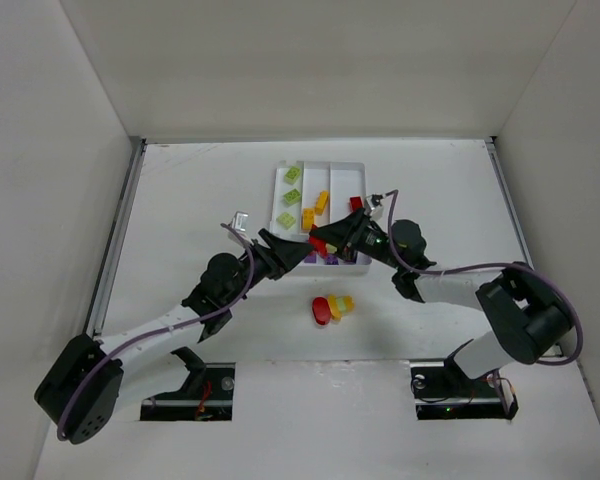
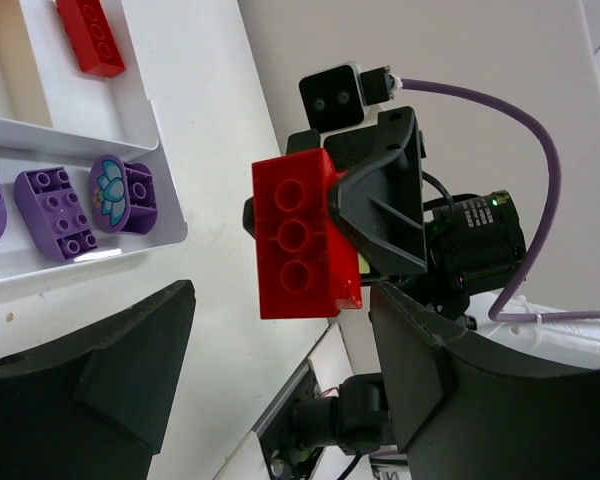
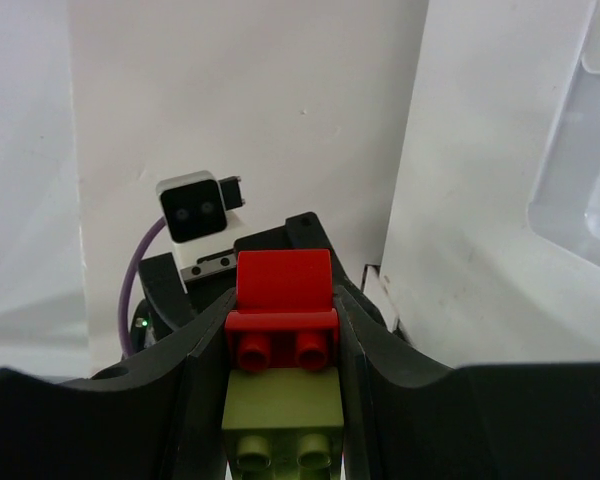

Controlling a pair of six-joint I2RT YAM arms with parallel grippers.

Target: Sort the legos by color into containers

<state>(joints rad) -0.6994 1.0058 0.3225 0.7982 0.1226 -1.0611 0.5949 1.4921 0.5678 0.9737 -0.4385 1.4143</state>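
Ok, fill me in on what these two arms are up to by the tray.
The right gripper is clamped on a red brick stuck to a light green brick, held by the near end of the white tray. The left gripper faces it, open and empty. Its sections already hold green bricks, yellow-orange bricks, a red piece and purple pieces, each colour apart. A small mixed cluster waits on the table.
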